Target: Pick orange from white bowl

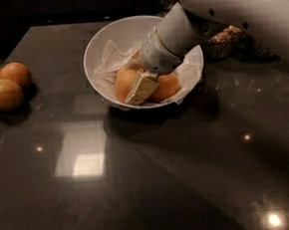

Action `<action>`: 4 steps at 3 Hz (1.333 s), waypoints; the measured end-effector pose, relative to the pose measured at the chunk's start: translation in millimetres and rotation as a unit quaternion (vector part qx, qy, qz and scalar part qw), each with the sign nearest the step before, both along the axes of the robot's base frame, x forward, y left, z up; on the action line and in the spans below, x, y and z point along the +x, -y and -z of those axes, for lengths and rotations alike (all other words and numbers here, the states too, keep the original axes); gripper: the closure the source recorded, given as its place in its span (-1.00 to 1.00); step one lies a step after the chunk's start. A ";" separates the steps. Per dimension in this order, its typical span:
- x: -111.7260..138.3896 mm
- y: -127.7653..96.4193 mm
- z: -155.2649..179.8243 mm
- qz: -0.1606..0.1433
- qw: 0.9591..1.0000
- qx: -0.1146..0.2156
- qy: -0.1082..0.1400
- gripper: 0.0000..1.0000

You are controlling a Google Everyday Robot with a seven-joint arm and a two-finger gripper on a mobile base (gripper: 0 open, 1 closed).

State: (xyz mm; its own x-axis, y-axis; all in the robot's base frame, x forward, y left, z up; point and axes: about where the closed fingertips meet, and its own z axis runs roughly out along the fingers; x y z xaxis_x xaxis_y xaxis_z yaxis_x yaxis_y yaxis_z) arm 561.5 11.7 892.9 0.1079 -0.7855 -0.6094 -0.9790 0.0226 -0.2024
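- Slanting in from 1 o'clock, my gripper (141,89) sits inside the white bowl (99,50), its cream tip set between two oranges; I cannot tell whether it holds either.
- The first orange (123,82) lies at its 9 o'clock and the second orange (166,87) at its 3 o'clock, both on crumpled paper (111,59).
- The bowl stands toward 12 o'clock on the dark table (139,177).
- Loose oranges (4,94) cluster at the table's 9 o'clock edge, well apart from the bowl.
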 end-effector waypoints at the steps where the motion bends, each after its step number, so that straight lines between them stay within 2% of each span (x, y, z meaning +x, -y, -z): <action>1: 0.0 -0.1 -3.1 0.000 1.000 0.000 0.000 -0.22; 4: -4.0 -8.3 1.0 -0.008 1.000 -0.001 -0.006 1.00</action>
